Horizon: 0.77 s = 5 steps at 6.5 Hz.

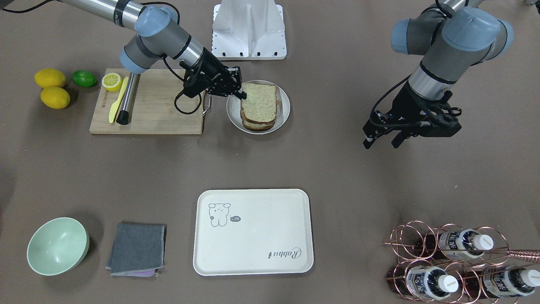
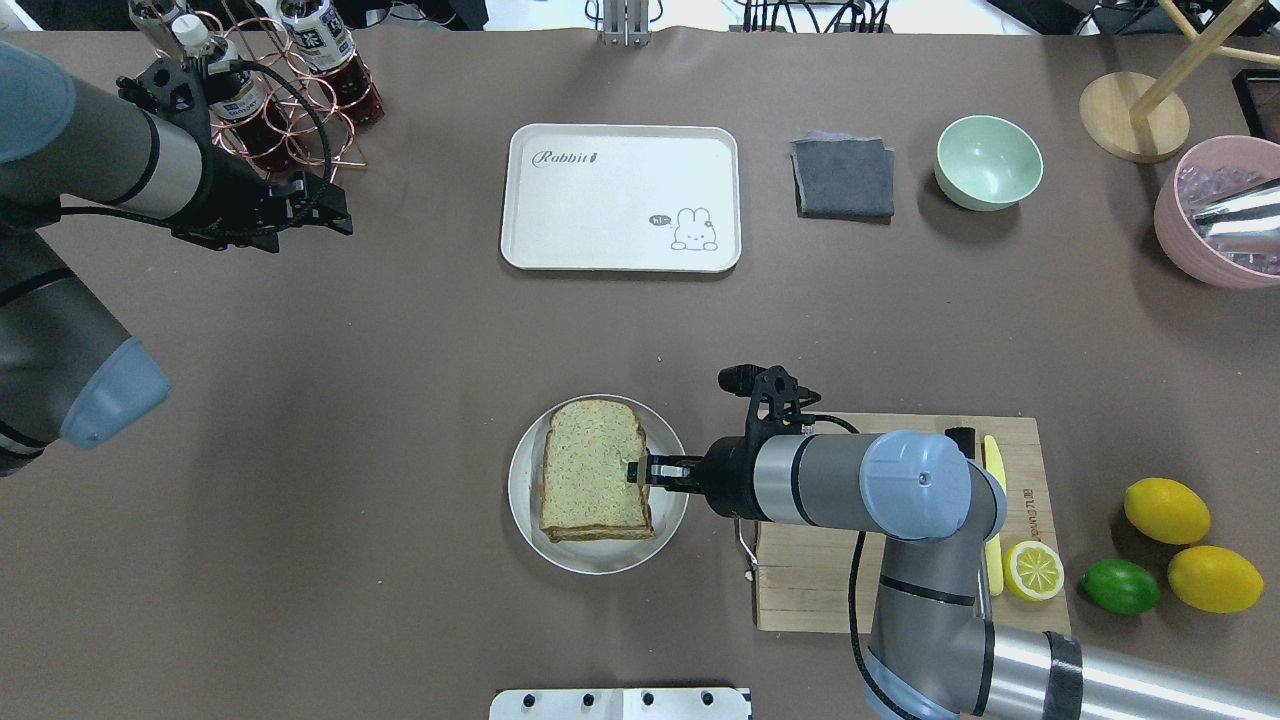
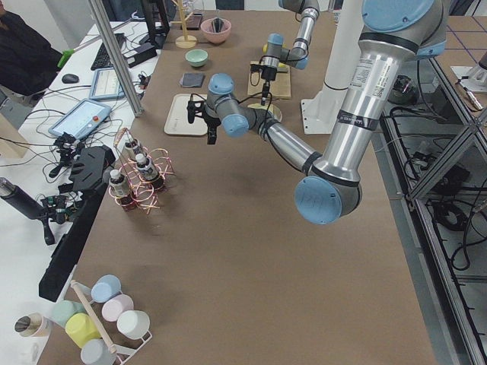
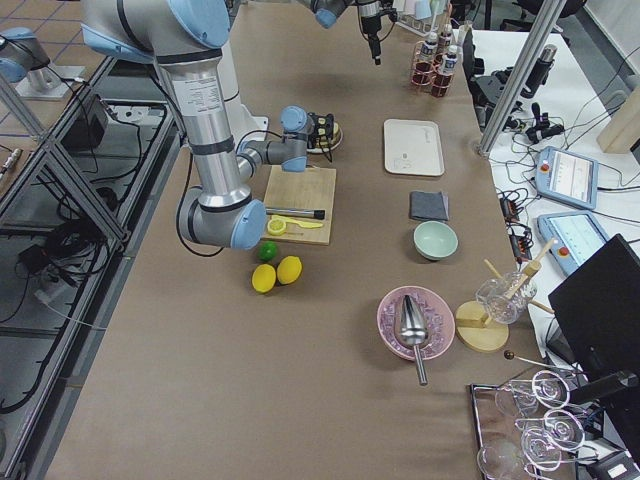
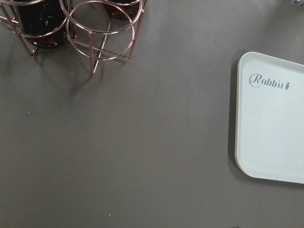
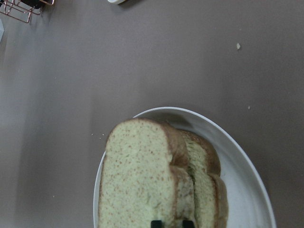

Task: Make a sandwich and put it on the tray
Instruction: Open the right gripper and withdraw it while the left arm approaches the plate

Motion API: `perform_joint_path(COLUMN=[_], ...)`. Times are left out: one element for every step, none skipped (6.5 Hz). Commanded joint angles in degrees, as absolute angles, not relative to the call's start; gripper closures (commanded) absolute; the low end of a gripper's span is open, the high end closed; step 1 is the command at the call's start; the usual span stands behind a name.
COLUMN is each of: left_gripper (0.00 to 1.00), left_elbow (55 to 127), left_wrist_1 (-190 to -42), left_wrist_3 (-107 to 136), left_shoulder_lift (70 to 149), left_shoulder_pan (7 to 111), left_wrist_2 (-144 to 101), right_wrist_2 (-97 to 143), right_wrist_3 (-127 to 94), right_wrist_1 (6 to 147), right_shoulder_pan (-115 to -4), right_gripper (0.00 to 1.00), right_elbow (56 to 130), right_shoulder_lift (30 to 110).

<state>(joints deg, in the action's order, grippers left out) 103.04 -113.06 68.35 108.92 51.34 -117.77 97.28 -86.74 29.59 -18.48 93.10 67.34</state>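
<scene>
The sandwich (image 2: 593,468), a stack of speckled bread slices, sits on a round white plate (image 2: 524,495) on the desk (image 2: 400,400), on the robot's side of its middle. In the overhead view, the right gripper (image 2: 636,470) meets the stack at its 3 o'clock edge. The wrist view shows its fingertips (image 6: 157,223) nearly together on the top slice's near crust, but I cannot tell whether they pinch it. The right arm's wrist slants downward, reaching in over the wooden cutting board (image 2: 800,590) at the plate's 3 o'clock.

The tray (image 2: 620,200) is well apart at 12 o'clock, printed with a cursive "Rabbit" and a small animal drawing with a "hi" bubble. The left gripper (image 2: 338,208), at 10 o'clock, hangs spread above bare desk just beside a copper wire bottle rack (image 2: 300,110). The bottle labels are unreadable.
</scene>
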Motion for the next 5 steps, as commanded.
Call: perform_joint_path(left_gripper=[0.04, 0.04, 0.04, 0.04, 0.04], left_elbow=[102.9, 103.3, 103.5, 104.7, 105.0], left_wrist_1=[-113.1, -113.0, -113.2, -113.4, -114.0], left_wrist_3=[68.3, 68.6, 68.9, 69.3, 74.7], left_shoulder_lift=[109.4, 110.1, 110.3, 110.6, 111.7], left_shoulder_pan=[51.3, 51.3, 51.2, 49.3, 46.1], left_wrist_2=[-117.9, -117.9, -117.9, -117.9, -116.4], right_wrist_2=[97.6, 99.2, 102.8, 105.5, 108.7], right_wrist_3=[-87.4, -88.2, -88.2, -88.2, -88.2], right_wrist_1=[29.7, 29.8, 32.0, 34.6, 37.5], right_shoulder_pan=[-20.0, -21.9, -24.3, -26.6, -29.5], right_gripper=[0.00, 0.00, 0.00, 0.00, 0.00], right_elbow=[94.3, 95.8, 97.3, 100.0, 101.2], right_shoulder_lift=[67.3, 67.8, 68.2, 69.4, 69.8])
